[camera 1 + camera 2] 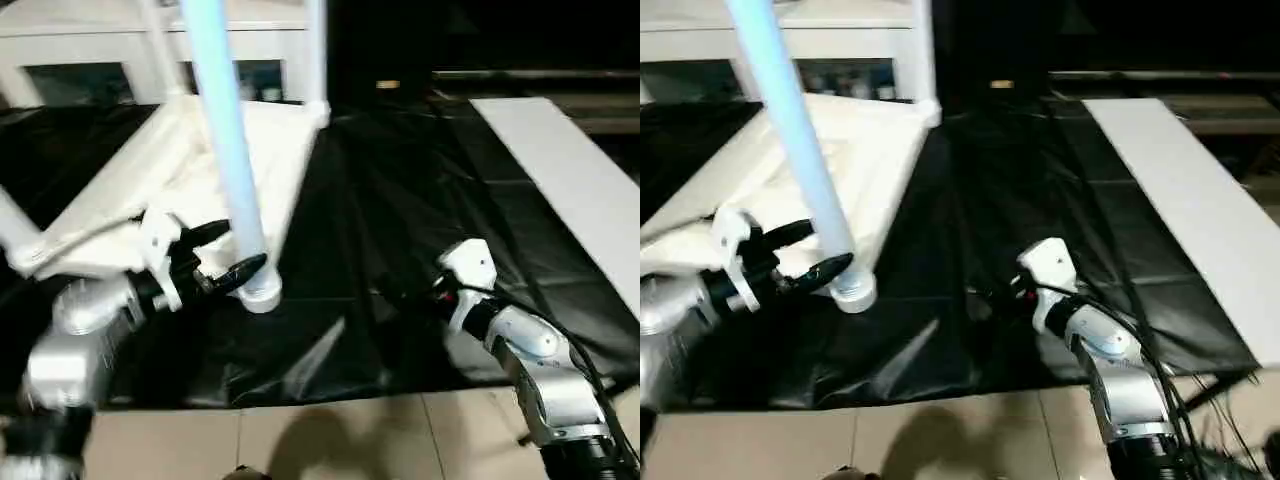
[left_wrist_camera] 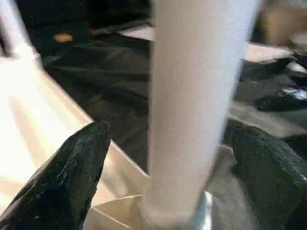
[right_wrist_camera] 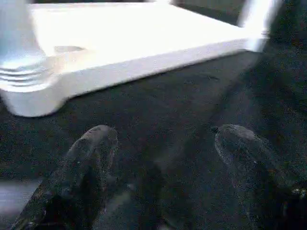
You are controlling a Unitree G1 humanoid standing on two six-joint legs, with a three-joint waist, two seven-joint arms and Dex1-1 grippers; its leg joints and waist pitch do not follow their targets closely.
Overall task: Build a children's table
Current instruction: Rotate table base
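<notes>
While the white plastic rectangular tabletop lies underside-up on the black crinkled plastic sheet, here is the scene:

Tabletop: smooth, glossy moulded plastic, lying towards the sheet's far left corner, one edge facing the robot.
Legs: three long tapered white tube legs counted, all upright; one stands in the round socket at the tabletop's near right corner, one at the far right corner, one at the far left corner.
Near socket: a ringed white collar at the leg's foot, hard against the sheet.
Left gripper: the left gripper, two black matt fingers on a silver forearm, is spread wide with the near leg between its fingers, just above the collar; whether the pads touch the tube cannot be told.
Right gripper: the right gripper is spread too, with nothing between its fingers, low over the sheet near the sheet's near edge, well apart from the tabletop's right edge.
Board: one flat white board along the sheet's right edge.
Cabinet: one white cabinet with glass doors beyond the far edge.
Floor: pale tiles at the near edge.
</notes>
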